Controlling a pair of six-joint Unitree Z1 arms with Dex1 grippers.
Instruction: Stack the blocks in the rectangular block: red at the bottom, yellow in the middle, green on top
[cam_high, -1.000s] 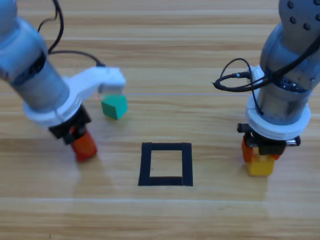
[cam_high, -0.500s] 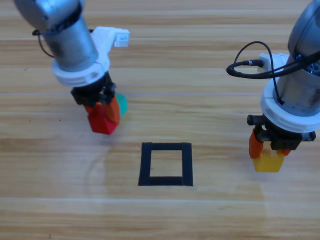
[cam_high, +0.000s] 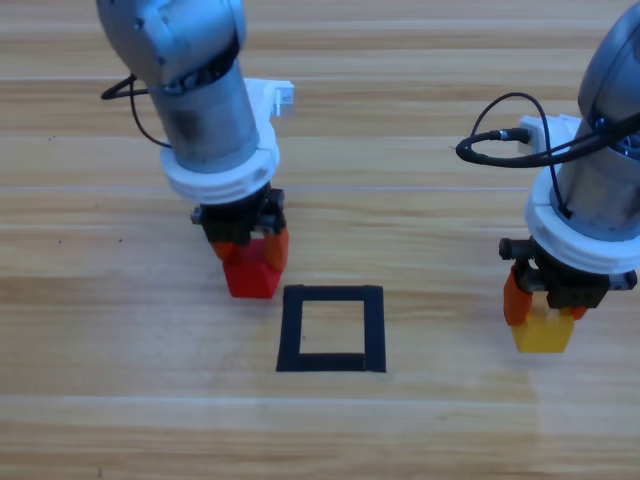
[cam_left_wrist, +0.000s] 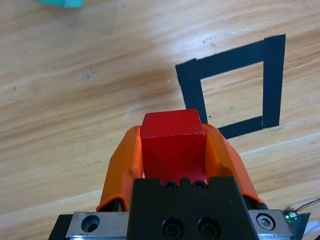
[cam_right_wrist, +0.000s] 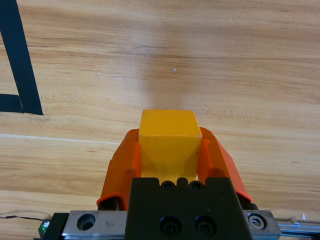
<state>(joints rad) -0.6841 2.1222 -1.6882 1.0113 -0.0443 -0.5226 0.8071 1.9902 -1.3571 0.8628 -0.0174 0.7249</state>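
L gripper (cam_high: 250, 250) sits just off the upper-left corner of the black tape rectangle (cam_high: 331, 329), fingers (cam_left_wrist: 123, 162) clamped on the red cube (cam_high: 250, 274); in the L wrist view the red cube (cam_left_wrist: 172, 145) is pinched between both orange fingers, its front end sticking out past the tips, w/ the tape outline (cam_left_wrist: 231, 87) ahead and to the right of it. Can't tell from the high view whether the red cube touches the counter (cam_high: 120, 400) or hangs just above it. R gripper (cam_high: 543, 300) is well apart from the rectangle, off to its right, fingers (cam_right_wrist: 122, 165) clamped on the yellow cube (cam_high: 543, 330); the R wrist view shows the yellow cube (cam_right_wrist: 169, 137) squeezed between both fingers over bare wood, w/ one corner of the tape (cam_right_wrist: 20, 65) at the view's left edge. Inside the rectangle only wood shows. Teal-green cube (cam_left_wrist: 62, 2) is barely in view, a sliver at the top edge of the L wrist view, well apart from the rectangle; in the high view it's hidden behind the L arm.
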